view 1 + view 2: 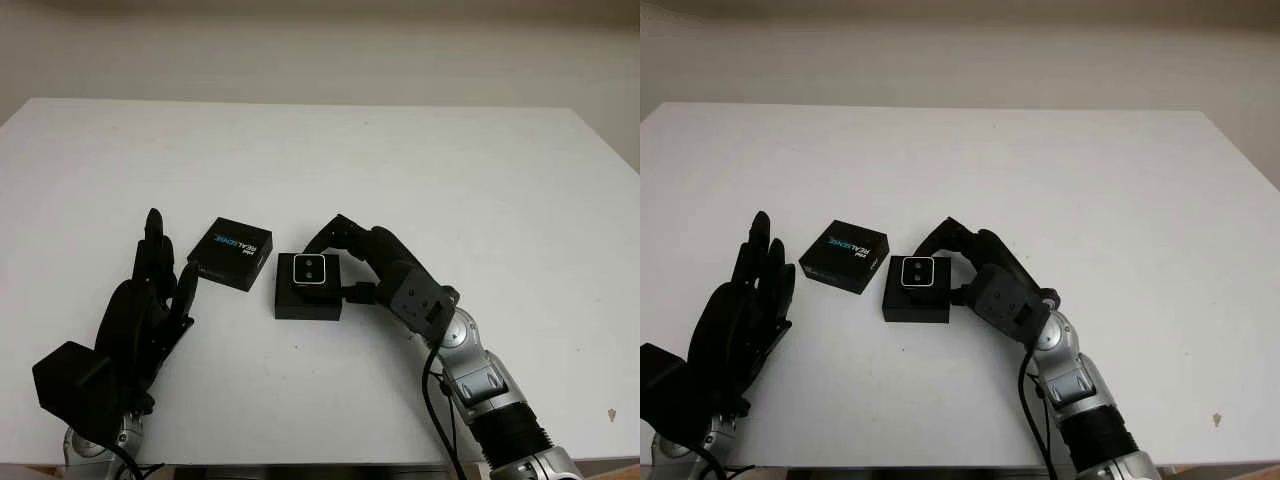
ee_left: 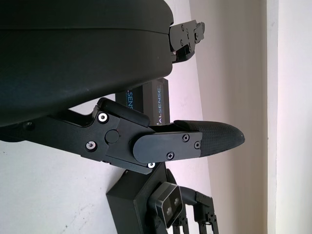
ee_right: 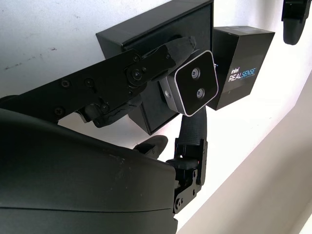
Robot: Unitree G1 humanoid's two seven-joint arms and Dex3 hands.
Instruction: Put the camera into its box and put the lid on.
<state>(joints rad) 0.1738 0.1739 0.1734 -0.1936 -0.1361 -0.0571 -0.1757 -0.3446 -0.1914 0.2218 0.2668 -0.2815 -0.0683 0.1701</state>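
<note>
While my right hand (image 1: 345, 262) pinches the small square silver-edged camera (image 1: 310, 269) over the open black box base (image 1: 308, 298) mid-table, its fingers (image 3: 146, 63) close on the camera's sides. I judge a skewed release could leave it cocked on the rim. The black printed cardboard lid (image 1: 231, 253) sits just beside the base; my left hand (image 1: 140, 310), open, waits near it.

Head stereo eyes look down at the table (image 1: 420, 160); wrist cameras sit close, sharing the box (image 3: 146, 73).
</note>
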